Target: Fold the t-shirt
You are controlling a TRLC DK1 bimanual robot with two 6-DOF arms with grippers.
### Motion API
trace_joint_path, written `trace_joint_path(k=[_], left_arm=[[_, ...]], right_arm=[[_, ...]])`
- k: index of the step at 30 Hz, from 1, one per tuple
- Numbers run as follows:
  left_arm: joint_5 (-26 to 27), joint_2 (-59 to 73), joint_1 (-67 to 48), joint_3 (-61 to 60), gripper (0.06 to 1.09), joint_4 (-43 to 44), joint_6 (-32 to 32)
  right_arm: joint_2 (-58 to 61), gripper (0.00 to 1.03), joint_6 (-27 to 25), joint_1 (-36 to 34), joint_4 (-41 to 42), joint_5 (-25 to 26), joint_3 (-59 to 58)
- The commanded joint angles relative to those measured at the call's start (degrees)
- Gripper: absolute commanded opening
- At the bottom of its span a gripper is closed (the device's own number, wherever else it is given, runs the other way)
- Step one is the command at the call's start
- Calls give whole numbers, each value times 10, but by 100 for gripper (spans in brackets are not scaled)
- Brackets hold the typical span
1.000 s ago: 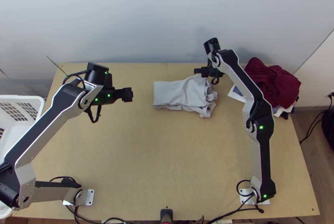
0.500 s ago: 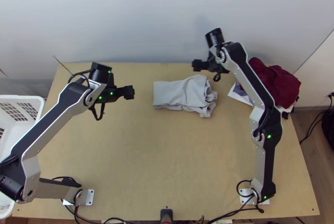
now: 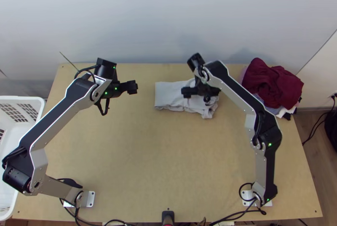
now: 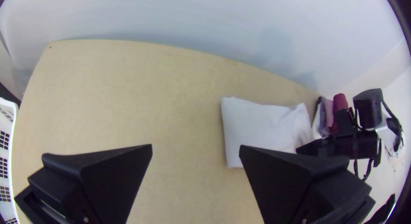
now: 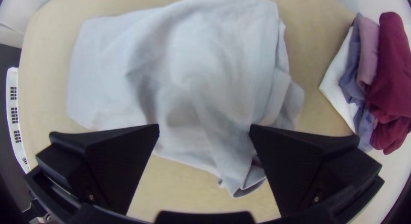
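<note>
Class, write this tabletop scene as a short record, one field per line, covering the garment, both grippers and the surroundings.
T-shirt: light grey, on the table, left end flat, right end rumpled
Left gripper: left of the t-shirt, fingers apart, empty
Right gripper: over the t-shirt, fingers apart
Clothes pile: right, dark red cloth on top
Basket: white, at the table's left

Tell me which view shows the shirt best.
The right wrist view: the shirt looks largest there, with its creases and bunched end easy to make out. The top view shows it smaller, partly covered by the right gripper. The left wrist view shows its smooth end, partly behind the left gripper.
</note>
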Motion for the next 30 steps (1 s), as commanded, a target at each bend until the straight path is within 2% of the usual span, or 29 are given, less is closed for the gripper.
trace_joint_path(k=[1,5,9,14,19,21,26,28,30], left_arm=[[-4,-12,3,-13,105,-1,2],[-4,-24,10,-21,105,-1,6],[-4,-31,10,-22,105,-4,6],[-5,-46,10,-21,105,-11,5],[-5,-63,20,-28,105,-21,2],[-5,-75,26,-38,105,-21,2],[-5,-103,43,-64,105,-21,5],[-6,-110,49,-71,105,-21,5],[-5,-112,52,-73,105,-24,5]], right_arm=[[-35,98,-10,-41,65,0,-143],[-53,98,-17,-62,83,-2,-157],[-85,98,-12,-56,82,-2,-106],[-133,97,20,-35,98,-2,-42],[-138,98,17,11,105,8,-26],[-139,99,-18,39,109,29,-31],[-137,99,-159,117,123,177,-76],[-138,99,-204,139,136,204,-106],[-144,99,-239,154,157,207,-135]])
